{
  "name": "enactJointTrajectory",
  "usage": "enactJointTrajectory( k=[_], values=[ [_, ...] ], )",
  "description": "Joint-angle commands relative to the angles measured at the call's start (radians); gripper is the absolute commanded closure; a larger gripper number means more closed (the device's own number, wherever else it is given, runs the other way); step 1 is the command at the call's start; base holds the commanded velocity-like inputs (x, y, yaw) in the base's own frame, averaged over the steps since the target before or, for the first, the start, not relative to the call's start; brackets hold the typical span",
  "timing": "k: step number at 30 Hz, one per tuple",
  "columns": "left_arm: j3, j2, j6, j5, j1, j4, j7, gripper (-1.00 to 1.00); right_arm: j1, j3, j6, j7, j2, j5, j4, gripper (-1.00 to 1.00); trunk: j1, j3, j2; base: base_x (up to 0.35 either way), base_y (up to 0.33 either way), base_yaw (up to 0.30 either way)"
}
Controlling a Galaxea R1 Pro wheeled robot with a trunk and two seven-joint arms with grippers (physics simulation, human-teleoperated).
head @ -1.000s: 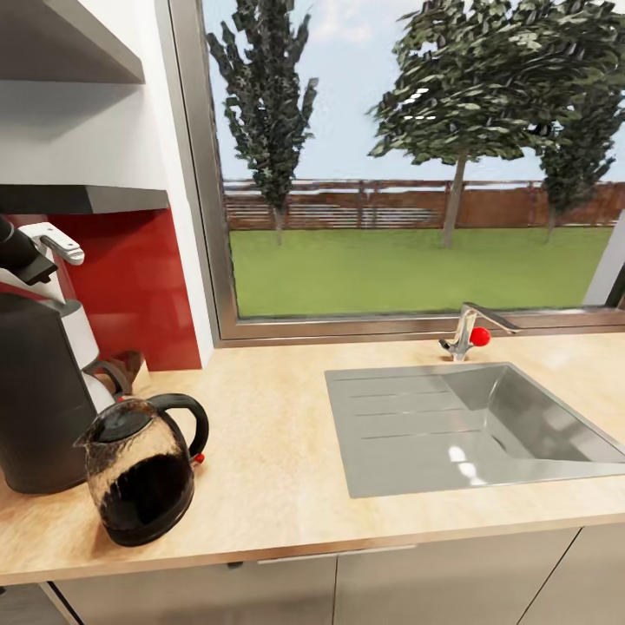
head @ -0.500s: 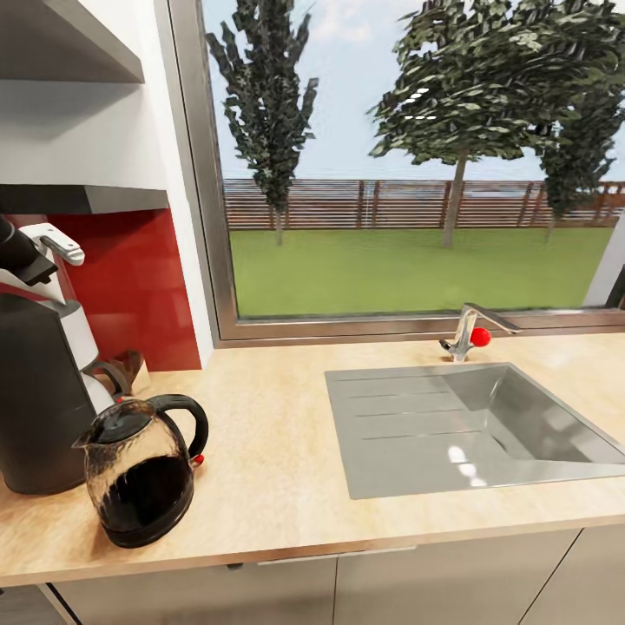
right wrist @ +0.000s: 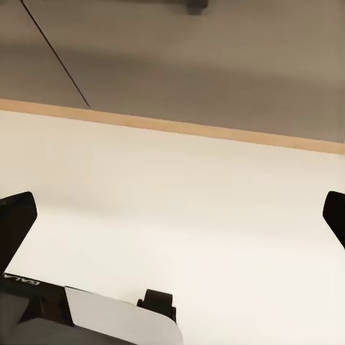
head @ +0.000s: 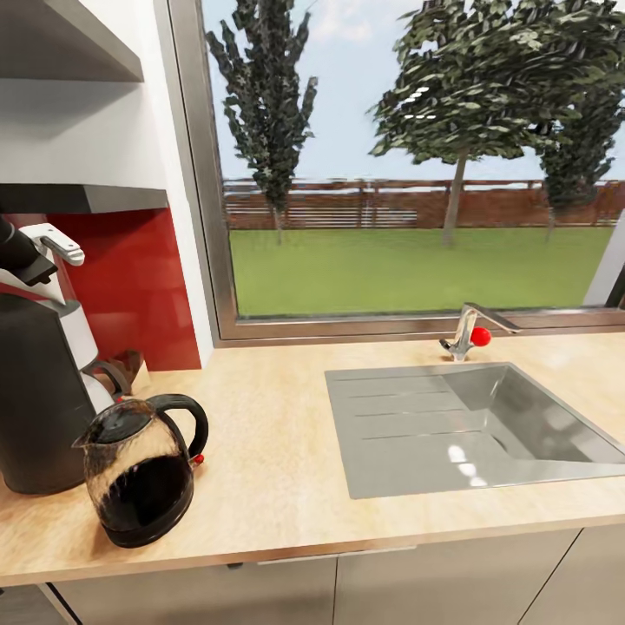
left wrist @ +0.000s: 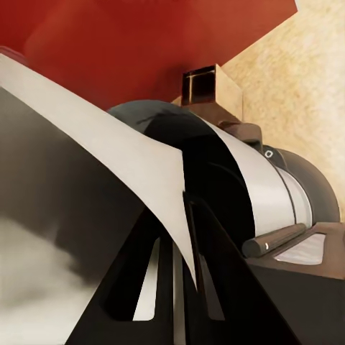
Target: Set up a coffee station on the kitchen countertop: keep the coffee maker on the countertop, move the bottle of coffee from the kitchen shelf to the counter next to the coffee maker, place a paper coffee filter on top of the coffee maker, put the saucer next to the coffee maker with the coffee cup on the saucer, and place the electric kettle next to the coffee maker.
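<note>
Kettle (head: 143,473): parked right beside coffee maker (head: 39,395), looks done
Left gripper (left wrist: 176,287): pinching paper filter (left wrist: 108,165) over maker
Right gripper (right wrist: 172,215): wide open, empty
Cup, saucer: can't tell

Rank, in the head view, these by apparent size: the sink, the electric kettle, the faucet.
1. sink, clearly the largest.
2. electric kettle; it stands nearer the camera, so its true size against the others is unsure.
3. faucet, the smallest, by the window.
</note>
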Motion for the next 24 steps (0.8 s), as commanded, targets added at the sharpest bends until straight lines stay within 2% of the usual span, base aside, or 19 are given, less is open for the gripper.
enactJointTrajectory(
  k=[1, 24],
  values=[
    [-0.004, 0.001, 0.002, -0.007, -0.003, -0.002, -0.007, 1.00, -0.001, -0.001, -0.003, 0.001, 0.000, 0.007, 0.001, -1.00, 0.000, -0.002, -0.001, 0.000, 0.000, 0.000],
    [-0.008, 0.001, 0.002, -0.007, -0.003, -0.003, -0.007, 1.00, -0.001, -0.001, -0.003, 0.001, 0.000, 0.007, 0.001, -1.00, 0.000, -0.010, -0.001, 0.000, 0.000, 0.000]
  ],
)
